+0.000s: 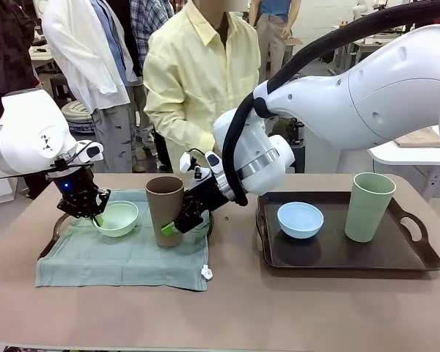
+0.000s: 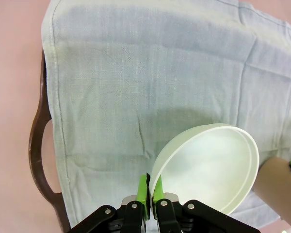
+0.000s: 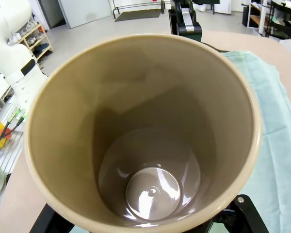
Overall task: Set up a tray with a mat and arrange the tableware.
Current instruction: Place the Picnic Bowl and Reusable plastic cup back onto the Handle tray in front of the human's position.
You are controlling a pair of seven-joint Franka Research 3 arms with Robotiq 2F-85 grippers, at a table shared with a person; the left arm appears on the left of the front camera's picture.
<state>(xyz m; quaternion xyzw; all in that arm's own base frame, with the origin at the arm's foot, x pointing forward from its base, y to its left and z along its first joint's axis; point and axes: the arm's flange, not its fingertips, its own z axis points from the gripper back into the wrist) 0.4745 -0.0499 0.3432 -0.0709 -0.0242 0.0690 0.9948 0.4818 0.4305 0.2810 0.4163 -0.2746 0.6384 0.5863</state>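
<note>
While your left jaws pinch the mint green bowl (image 1: 117,218) by its rim on the mat (image 1: 125,260), your right jaws clamp the brown cup (image 1: 163,209) upright just beside it. Light blue bowl (image 1: 301,219) and pale green cup (image 1: 369,207) sit apart on the dark tray (image 1: 396,257), right side of worktop (image 1: 279,308).

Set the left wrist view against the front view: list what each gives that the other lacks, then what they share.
Left wrist view: a close look at the left gripper pinching the rim of the tilted mint green bowl, and the weave and hem of the mat.
Front view: the right gripper closed around the brown cup, a second tray holding the light blue bowl and the pale green cup, and the person across the table.
Shared: left gripper, mint green bowl, mat, part of the brown cup.
</note>
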